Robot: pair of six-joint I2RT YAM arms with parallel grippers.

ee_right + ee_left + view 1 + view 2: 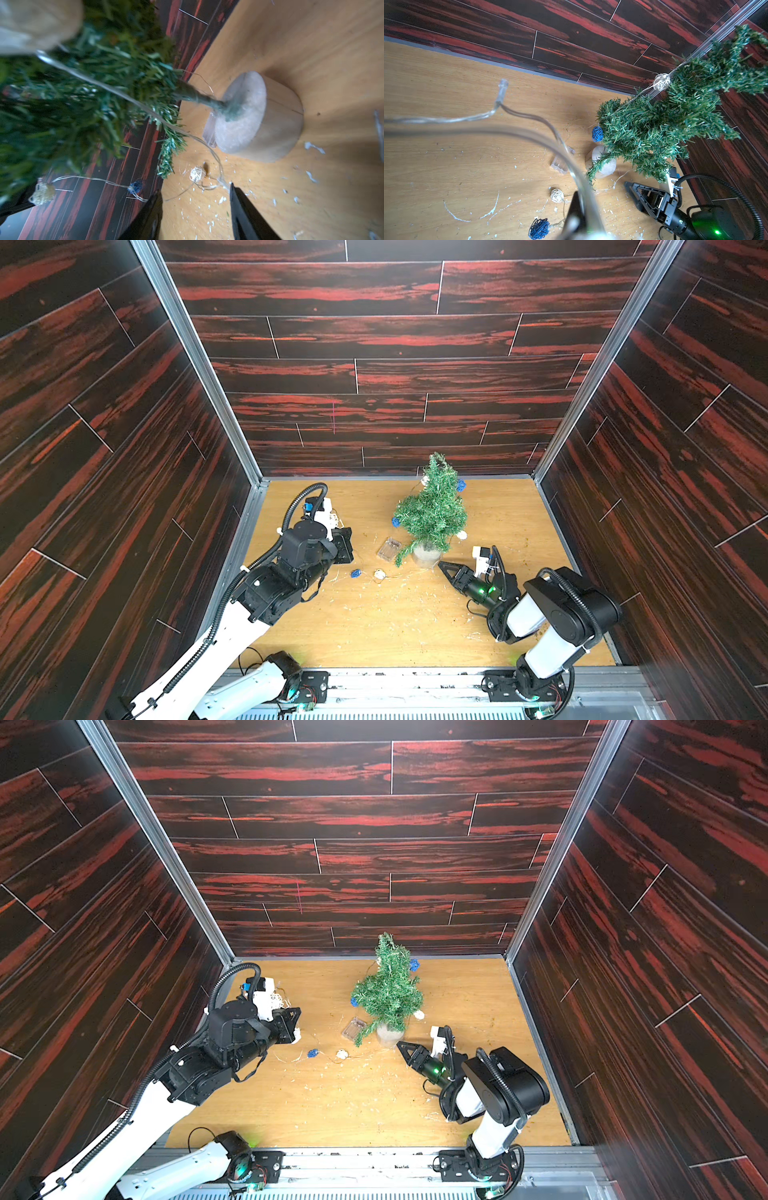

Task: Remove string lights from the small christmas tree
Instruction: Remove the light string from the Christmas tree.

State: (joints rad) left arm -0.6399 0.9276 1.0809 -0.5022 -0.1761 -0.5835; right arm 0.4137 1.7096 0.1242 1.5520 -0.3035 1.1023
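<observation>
Unwinding lights | left gripper clamped on wire, holds slack clear of tree | right gripper jaws apart beside pot, seemingly to catch trailing wire

The front half of the bench is bare but for flecks. The tree and pot fill the middle back, the box just beside the pot. A blue ball, a white ball and slack wire come between the left claw and the tree. The right claw is just beside the pot.
</observation>
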